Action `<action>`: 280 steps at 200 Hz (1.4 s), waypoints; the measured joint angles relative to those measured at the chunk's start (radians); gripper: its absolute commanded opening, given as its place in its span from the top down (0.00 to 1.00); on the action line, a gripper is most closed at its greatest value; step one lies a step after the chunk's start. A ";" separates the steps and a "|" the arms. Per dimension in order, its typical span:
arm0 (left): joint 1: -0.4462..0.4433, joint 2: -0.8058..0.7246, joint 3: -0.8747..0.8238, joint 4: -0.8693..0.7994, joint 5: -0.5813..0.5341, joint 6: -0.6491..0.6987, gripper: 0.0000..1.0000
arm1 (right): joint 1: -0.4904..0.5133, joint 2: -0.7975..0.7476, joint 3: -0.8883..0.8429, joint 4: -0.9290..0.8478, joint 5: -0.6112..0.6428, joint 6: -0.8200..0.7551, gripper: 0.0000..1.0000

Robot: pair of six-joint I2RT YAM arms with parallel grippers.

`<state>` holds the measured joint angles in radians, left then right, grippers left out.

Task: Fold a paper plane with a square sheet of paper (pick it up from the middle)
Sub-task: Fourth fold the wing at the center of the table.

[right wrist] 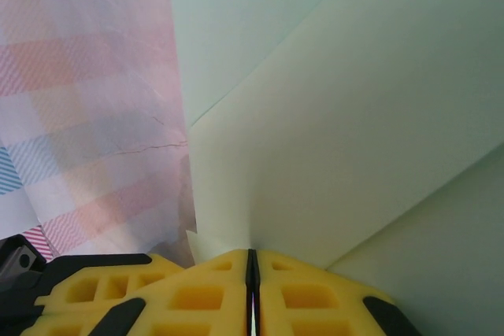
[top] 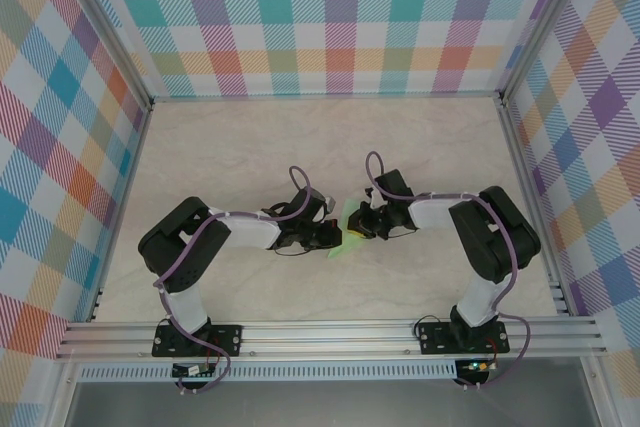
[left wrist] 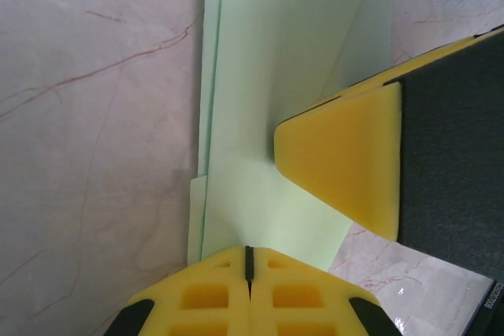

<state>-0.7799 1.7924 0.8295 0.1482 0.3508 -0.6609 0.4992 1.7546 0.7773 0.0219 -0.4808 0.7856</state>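
Observation:
The square sheet of paper (top: 349, 219) is pale mint green and folded into overlapping layers with slanted edges. It sits mid-table between the two grippers. In the left wrist view the paper (left wrist: 283, 76) runs away from my left gripper (left wrist: 250, 251), whose yellow jaws are shut on its near edge. A yellow finger (left wrist: 346, 155) of the right gripper rests on the paper's right side. In the right wrist view the paper (right wrist: 354, 116) stands close ahead, and my right gripper (right wrist: 252, 253) is slightly open at its lower edge. From above, the left gripper (top: 338, 237) and right gripper (top: 357, 230) nearly touch.
The pale marbled table (top: 250, 147) is enclosed by plaid walls (top: 320, 17) at the back and on both sides. An aluminium rail (top: 330, 332) carrying the arm bases runs along the near edge.

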 measured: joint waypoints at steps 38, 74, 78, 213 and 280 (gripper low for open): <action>0.000 -0.006 0.009 -0.025 0.001 -0.001 0.97 | 0.000 0.005 0.010 -0.016 0.008 -0.008 0.90; 0.000 -0.043 0.010 -0.083 0.016 -0.036 0.84 | 0.000 0.005 0.014 -0.024 0.016 -0.013 0.90; 0.000 -0.050 0.010 -0.087 0.020 -0.046 0.84 | 0.000 0.005 0.014 -0.026 0.016 -0.013 0.90; 0.000 -0.070 0.010 -0.121 0.087 -0.133 0.88 | 0.000 0.018 0.030 -0.048 0.007 -0.015 0.91; 0.000 -0.060 0.009 -0.152 0.083 -0.132 0.88 | 0.000 0.018 0.036 -0.060 0.008 -0.015 0.91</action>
<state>-0.7803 1.7325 0.8383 -0.0036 0.4335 -0.7929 0.4995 1.7729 0.8135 -0.0383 -0.4725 0.7704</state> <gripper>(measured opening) 0.120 0.091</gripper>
